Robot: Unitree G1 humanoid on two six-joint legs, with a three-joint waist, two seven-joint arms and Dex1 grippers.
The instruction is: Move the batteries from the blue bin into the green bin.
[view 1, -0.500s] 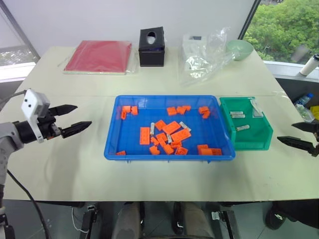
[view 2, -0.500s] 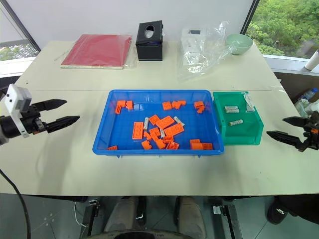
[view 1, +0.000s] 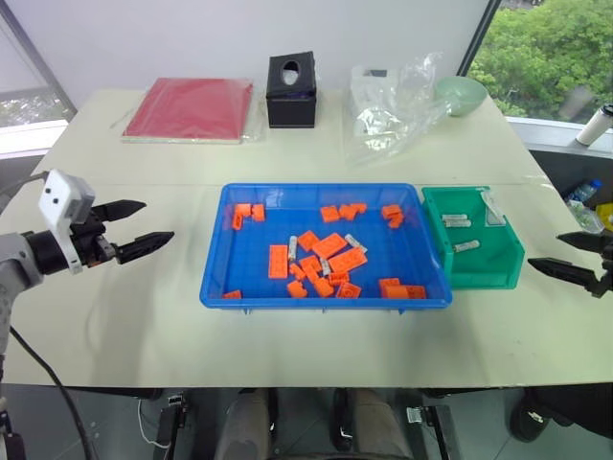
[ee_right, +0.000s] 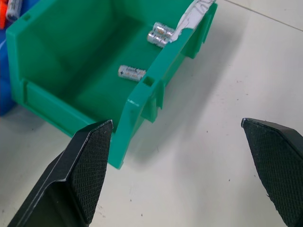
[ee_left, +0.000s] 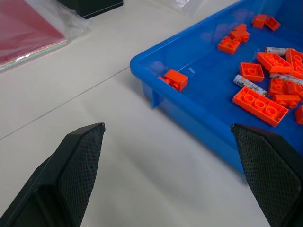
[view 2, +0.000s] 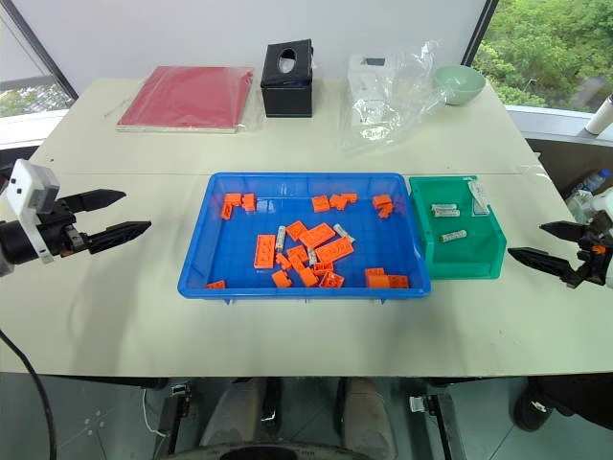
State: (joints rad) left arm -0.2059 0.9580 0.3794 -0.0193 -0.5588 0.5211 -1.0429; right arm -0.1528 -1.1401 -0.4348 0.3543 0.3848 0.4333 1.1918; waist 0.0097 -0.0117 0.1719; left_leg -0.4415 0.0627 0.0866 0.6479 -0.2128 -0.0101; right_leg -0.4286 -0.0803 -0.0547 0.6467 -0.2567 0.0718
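We're at a pale table (view 1: 144, 316) by a window. The blue bin (view 1: 326, 292) holds orange bricks (view 1: 337, 261) and a few silver batteries (view 1: 293, 247), with three more already in the green bin (view 1: 474, 273) (touching its right side). Both the left gripper (view 1: 136, 226) and right gripper (view 2: 542, 241) hang wide open, empty; the right sits about as high as before.

A blue bin (view 2: 196, 268) sits mid-table holding orange bricks (view 2: 319, 252) and a few batteries (view 2: 281, 238). Touching its right side, the green bin (view 2: 484, 261) holds more batteries. The left gripper (view 2: 107, 215) hovers left of the blue bin, fingers apart; the right gripper (view 2: 544, 241) hovers right of the green bin, fingers spread wide.
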